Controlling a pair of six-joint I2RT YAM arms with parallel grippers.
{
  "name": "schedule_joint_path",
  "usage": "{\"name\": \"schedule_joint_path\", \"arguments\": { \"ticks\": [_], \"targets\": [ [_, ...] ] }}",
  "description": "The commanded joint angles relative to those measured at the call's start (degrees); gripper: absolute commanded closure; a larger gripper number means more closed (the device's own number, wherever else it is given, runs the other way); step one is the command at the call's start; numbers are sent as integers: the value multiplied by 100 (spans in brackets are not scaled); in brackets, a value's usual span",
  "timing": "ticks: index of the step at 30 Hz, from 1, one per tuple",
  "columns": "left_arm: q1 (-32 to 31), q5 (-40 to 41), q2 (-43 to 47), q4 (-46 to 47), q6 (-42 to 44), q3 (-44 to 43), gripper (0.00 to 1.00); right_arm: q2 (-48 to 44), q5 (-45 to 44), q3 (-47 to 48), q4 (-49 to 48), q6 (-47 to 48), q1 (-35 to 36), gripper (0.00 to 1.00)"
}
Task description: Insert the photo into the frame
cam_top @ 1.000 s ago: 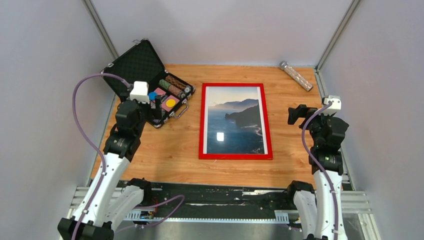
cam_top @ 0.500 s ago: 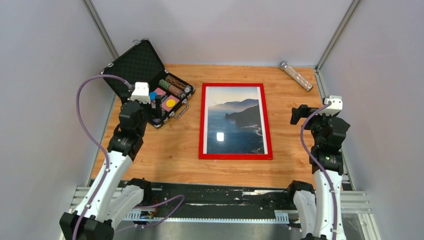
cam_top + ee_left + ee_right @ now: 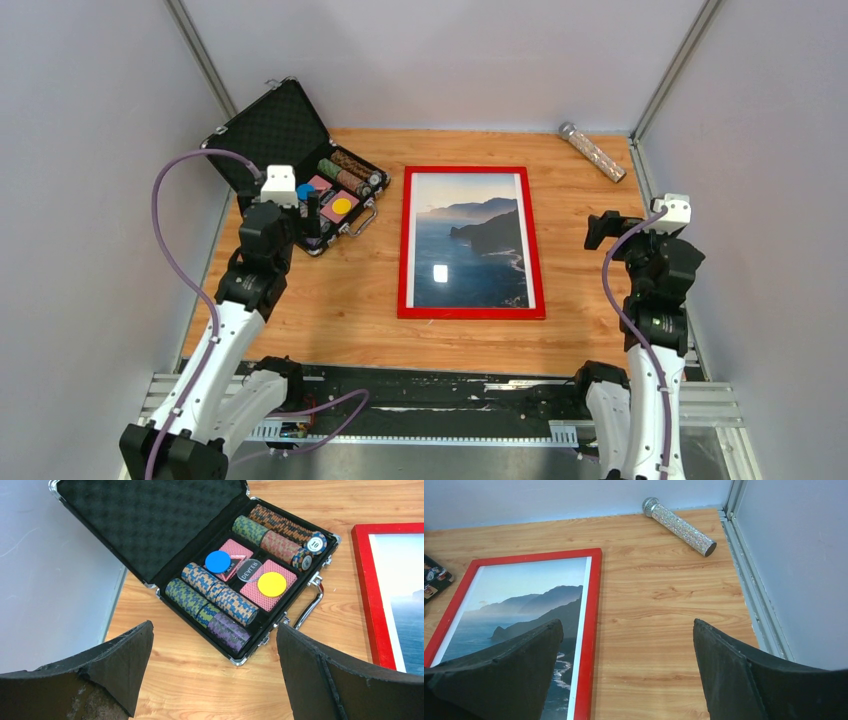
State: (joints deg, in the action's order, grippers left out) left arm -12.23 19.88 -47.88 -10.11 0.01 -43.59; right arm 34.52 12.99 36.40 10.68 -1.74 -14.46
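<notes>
On the table (image 3: pixel 330 300), glare blots photo (image 3: pixel 470 240) inside frame (image 3: pixel 470 313).

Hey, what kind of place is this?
Probably a robot test cell: a wooden table walled by grey panels, two arms bolted at its edge, and unrelated props like a poker case and a microphone.

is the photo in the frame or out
In: the photo lies inside the red frame, bordered by its red edges on all four sides.

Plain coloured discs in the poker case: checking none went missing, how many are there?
2: blue disc on the left card deck, yellow disc on the right deck. More could hide underneath.
</notes>
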Motion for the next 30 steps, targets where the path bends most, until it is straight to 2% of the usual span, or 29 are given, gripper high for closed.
{"name": "schedule_joint_path", "arguments": {
  "ticks": [1, 30],
  "targets": [
    [45, 40, 159, 99, -139, -136, 0, -73, 114, 69, -36, 102, -44, 0],
    [45, -199, 334, 150, -54, -20, 0, -165, 290, 51, 9, 142, -127, 0]
  ]
}}
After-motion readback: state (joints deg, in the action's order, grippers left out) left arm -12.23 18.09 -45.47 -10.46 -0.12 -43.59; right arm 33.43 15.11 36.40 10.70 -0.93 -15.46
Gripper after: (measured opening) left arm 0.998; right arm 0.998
